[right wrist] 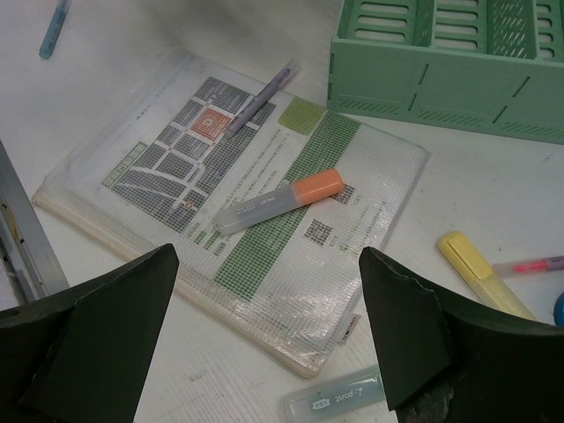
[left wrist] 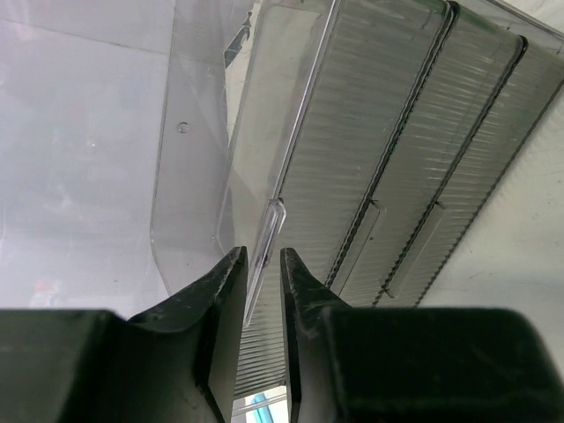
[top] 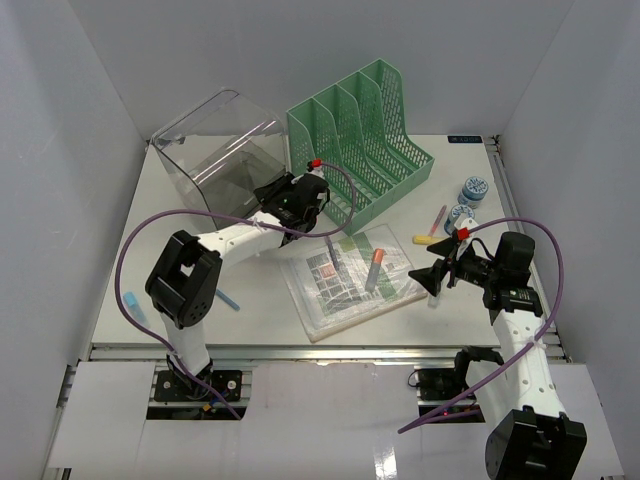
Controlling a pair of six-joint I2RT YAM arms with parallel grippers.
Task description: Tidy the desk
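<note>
The desk [top: 250, 315] is a white tabletop with a metal rail in front. A clear plastic bin [top: 215, 150] lies tipped at the back left. My left gripper [top: 292, 188] is at its right wall, and in the left wrist view [left wrist: 263, 256] the jaws are shut on the bin's thin clear edge [left wrist: 273, 216]. My right gripper [top: 432, 268] is wide open and empty. In the right wrist view [right wrist: 269, 295] it hovers over the near corner of a mesh pouch [right wrist: 291, 291]. The pouch [top: 350, 280] holds printed sheets.
A green file organizer [top: 365, 130] stands upright beside the bin. An orange highlighter [right wrist: 282, 198] and a purple pen [right wrist: 260, 97] lie on the pouch. A teal pen [right wrist: 348, 401], a yellow highlighter [right wrist: 480, 273], a pink pen [top: 438, 218], tape rolls [top: 473, 190] and a blue pen [top: 228, 299] lie around it.
</note>
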